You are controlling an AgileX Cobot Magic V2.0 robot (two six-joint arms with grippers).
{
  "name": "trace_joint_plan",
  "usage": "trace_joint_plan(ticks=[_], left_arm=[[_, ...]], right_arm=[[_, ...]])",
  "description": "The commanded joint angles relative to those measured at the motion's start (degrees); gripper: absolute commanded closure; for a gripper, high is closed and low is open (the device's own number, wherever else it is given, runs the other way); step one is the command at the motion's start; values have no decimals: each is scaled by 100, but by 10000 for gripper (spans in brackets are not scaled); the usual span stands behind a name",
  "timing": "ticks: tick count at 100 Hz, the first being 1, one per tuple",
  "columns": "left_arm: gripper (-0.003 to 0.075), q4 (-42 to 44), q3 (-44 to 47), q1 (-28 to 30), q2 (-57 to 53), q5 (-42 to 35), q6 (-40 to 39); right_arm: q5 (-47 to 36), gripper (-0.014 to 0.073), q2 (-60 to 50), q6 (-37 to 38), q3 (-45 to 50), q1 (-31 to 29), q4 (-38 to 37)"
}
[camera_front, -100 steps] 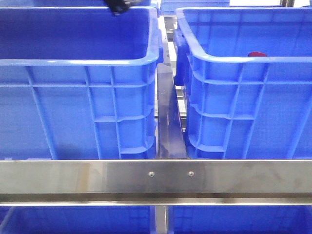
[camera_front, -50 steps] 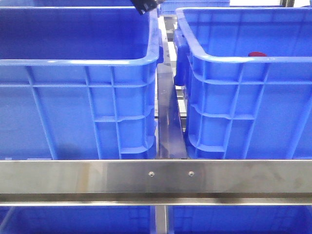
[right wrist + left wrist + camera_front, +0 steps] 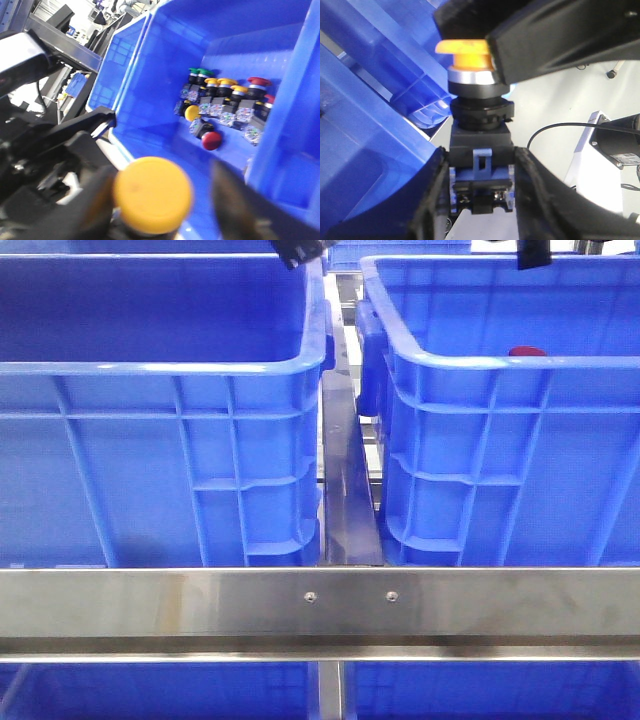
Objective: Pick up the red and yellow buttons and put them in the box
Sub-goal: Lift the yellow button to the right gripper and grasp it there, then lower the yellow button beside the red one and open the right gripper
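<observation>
My left gripper (image 3: 481, 167) is shut on the black and blue contact block of a yellow button (image 3: 462, 52), whose cap points away from the wrist. It shows at the top of the front view (image 3: 300, 252), over the left blue box (image 3: 150, 440). The same kind of yellow cap (image 3: 152, 192) faces the right wrist camera. My right gripper (image 3: 160, 200) holds that button between its fingers. A red button (image 3: 211, 140) and a loose yellow one (image 3: 192, 113) lie in the right blue box (image 3: 500, 440).
Several more push buttons with red, yellow and green caps (image 3: 225, 95) lie in a cluster in the right box. A red cap (image 3: 527, 351) peeks over its near rim. A steel rail (image 3: 320, 605) runs across the front and a steel bar (image 3: 350, 490) separates the boxes.
My left gripper has moved right along the far rim of the left box. My right gripper has come into view at the top over the right box.
</observation>
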Motion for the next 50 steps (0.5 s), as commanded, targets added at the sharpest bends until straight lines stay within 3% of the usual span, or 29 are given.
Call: trace_joint_plan(ticks=[1,13,20,27,39,44,50], left_arm=[[654,-347,-190,-58,-241,-180,10],[641,-347,-190,-58,-241,-196,132],[571,-358,-190,-58,-241,-249,250],[435,-357,-190,-58,-241,-312,306],[134,-357,-199,-31,-241,-400,296],[71,-357,-199,-31,-241,-400,284],[54,-357,-199,-31,-241,-375,284]], right_arm=[[177,328,-164,-32,-192,0,376],[183,403,-164,-32,-192,0,376],[183,403,-164,-32,-192,0,376],[183,404,-164,-32,-192,-5,376],[145,404,-164,-32,-192,-5,376],[80,404,-164,-32,-192,-14,376],[-15,404,-164,-32,-193,-75,376]])
